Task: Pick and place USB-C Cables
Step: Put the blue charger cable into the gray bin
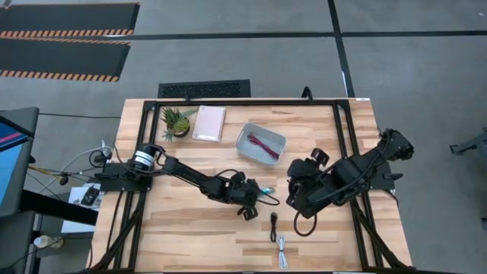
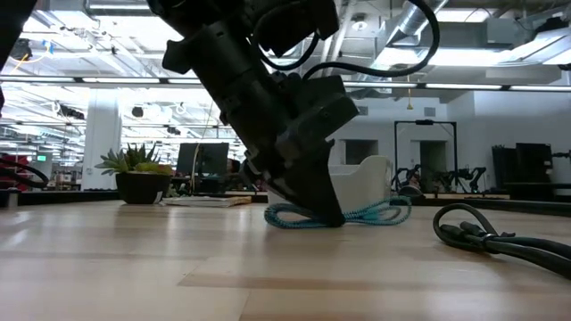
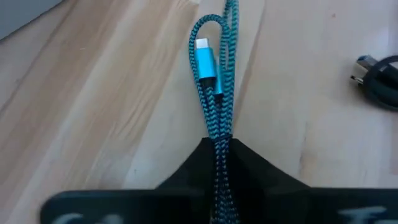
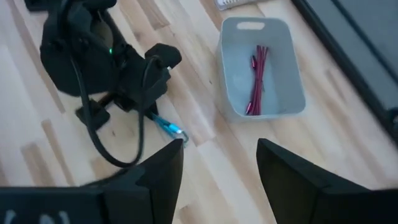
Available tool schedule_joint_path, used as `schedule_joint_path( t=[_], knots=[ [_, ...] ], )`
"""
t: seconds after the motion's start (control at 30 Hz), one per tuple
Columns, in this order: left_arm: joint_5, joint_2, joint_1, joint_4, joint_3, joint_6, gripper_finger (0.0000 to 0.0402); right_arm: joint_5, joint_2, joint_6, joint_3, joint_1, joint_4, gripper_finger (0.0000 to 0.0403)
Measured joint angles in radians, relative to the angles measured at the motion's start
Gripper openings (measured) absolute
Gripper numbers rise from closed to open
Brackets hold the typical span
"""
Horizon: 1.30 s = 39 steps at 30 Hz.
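From overhead I see the left gripper [image 1: 255,199] low over the wooden table [image 1: 183,228] near its centre, and its wrist view shows the fingers [image 3: 261,177] pinched together on the braided teal USB-C cable [image 3: 214,93], which lies on the wood. The maroon-pink cable [image 4: 256,78] lies in the light grey plastic tray [image 4: 292,102] toward the far edge. The right gripper [image 4: 217,171] hovers beside, jaws apart, holding nothing. The black cable [image 1: 274,224] and white cable [image 1: 282,253] lie near the front edge; bare wood lies between.
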Motion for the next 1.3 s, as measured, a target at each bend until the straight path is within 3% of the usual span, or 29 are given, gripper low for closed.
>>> schedule_joint_path(
  t=[0.2, 0.37, 0.5, 0.63, 0.83, 1.0, 1.2, 1.3],
  knots=[
    [0.049, -0.122, -0.010, -0.156, -0.014, 0.008, 0.0005, 0.099, -0.077, -0.197, -0.001, -0.031, 0.001, 0.0226],
    [-0.092, -0.293, -0.023, -0.240, -0.007, 0.003, 0.0002, 0.269, -0.204, -0.350, 0.000, -0.118, 0.045, 0.0226],
    [-0.159, -0.411, -0.047, -0.304, -0.009, -0.022, 0.0002, 0.287, -0.299, -0.581, 0.000, -0.226, 0.224, 0.0226],
    [-0.247, -0.543, -0.080, -0.325, -0.007, -0.049, 0.0001, 0.217, -0.359, -0.844, 0.000, -0.328, 0.471, 0.0226],
    [-0.407, -0.775, -0.112, -0.319, -0.007, 0.020, 0.0001, -0.129, -0.378, -1.106, 0.001, -0.451, 0.826, 0.0226],
    [-0.517, -0.971, -0.100, -0.297, -0.006, 0.139, 0.0000, -0.294, -0.330, -1.142, 0.003, -0.479, 0.936, 0.0226],
    [-0.532, -1.143, -0.102, -0.167, -0.004, 0.330, 0.0000, -0.303, -0.209, -1.032, 0.001, -0.434, 0.873, 0.0226],
    [-0.465, -1.176, -0.122, -0.094, -0.004, 0.414, 0.0000, -0.302, -0.136, -0.965, 0.001, -0.410, 0.801, 0.0226]
  ],
)
